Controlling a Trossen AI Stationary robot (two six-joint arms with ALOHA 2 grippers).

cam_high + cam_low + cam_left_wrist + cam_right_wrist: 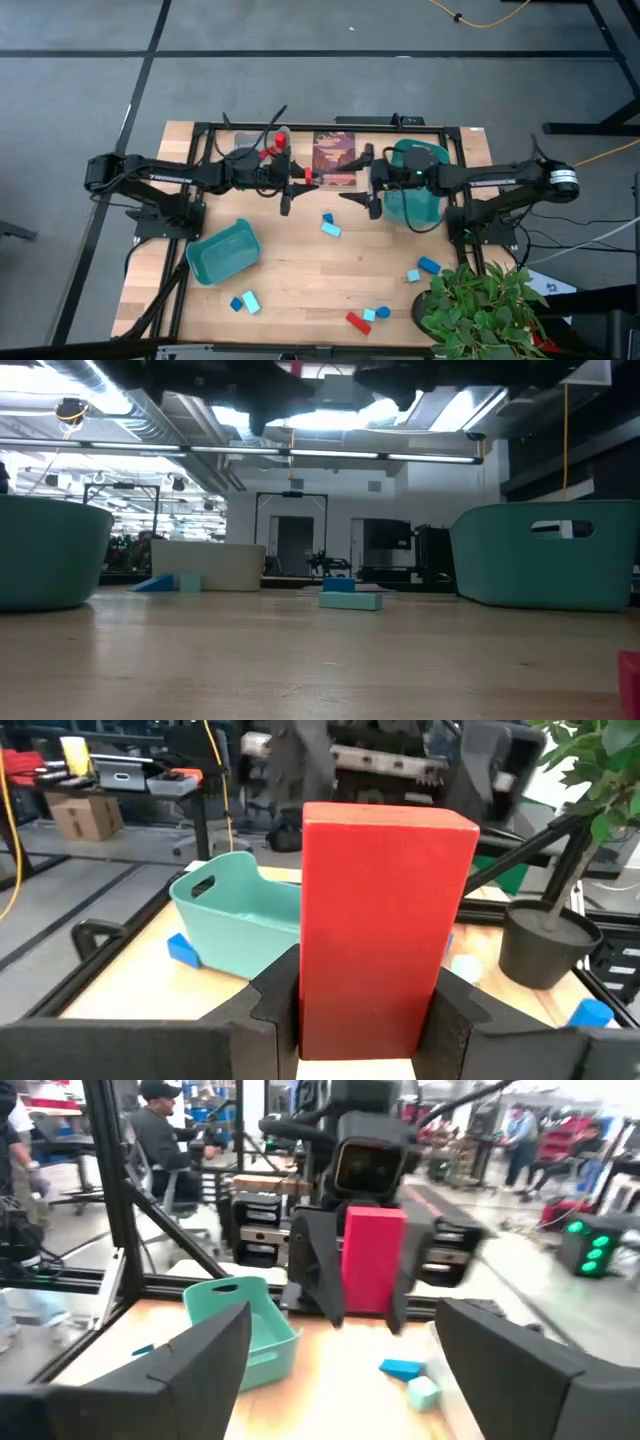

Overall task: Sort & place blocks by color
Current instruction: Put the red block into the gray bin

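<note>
My left gripper point(300, 186) hangs high over the table's far middle, shut on a tall red block point(385, 920). My right gripper point(366, 192) faces it a short way off, toward the table's right. Its fingers are open wide and hold nothing point(345, 1365). The red block point(372, 1260) shows between them, farther off. Loose blocks lie flat on the tabletop. A cyan and a blue one point(328, 225) sit below the grippers. A blue and a cyan one point(422, 269) are at the right. Red, cyan and blue ones point(368, 317) lie near the front edge. My left gripper pinches the red block between its two fingers, on the two opposite side faces at the block's lower part point(318, 1005). The fingers point(312, 1275) come level from the table's left. The block stands upright in the hold, lifted well clear of the table.
One teal bin point(222, 250) stands front left, another point(415, 190) under my right arm. A dark picture card point(335, 158) lies at the far middle. A potted plant point(480, 310) fills the front right corner. Two more blocks point(244, 301) lie front left. People show beyond the table.
</note>
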